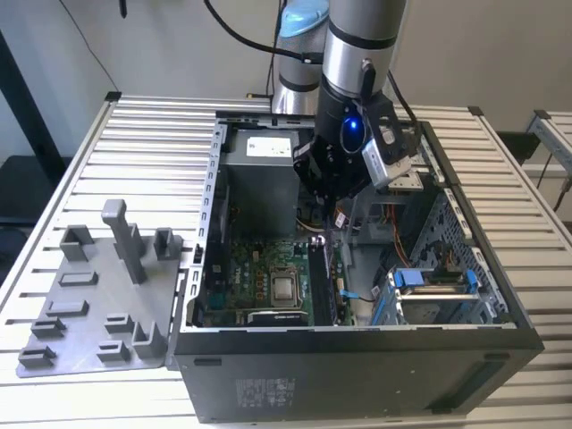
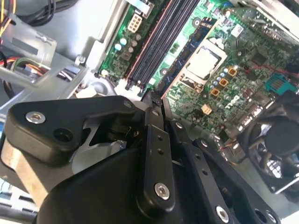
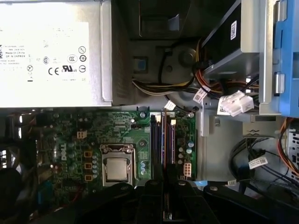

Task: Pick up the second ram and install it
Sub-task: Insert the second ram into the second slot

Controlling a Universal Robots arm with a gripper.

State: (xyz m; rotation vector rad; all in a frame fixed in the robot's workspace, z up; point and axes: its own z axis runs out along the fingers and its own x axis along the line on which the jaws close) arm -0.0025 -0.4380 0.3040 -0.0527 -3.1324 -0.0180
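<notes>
Your gripper was pinched narrow on the second ram above the motherboard slots, mid-install; seating demanded exact alignment

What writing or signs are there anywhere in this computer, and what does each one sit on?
White label on the grey metal power supply box: rows of print and round marks, mostly too small to read.
White sticker on the black computer case's front wall: too small to read.
White tags on the cable bundle: too small to read.
White lettering on the green motherboard: DELL.
Little text can be quoted with confidence.
</notes>
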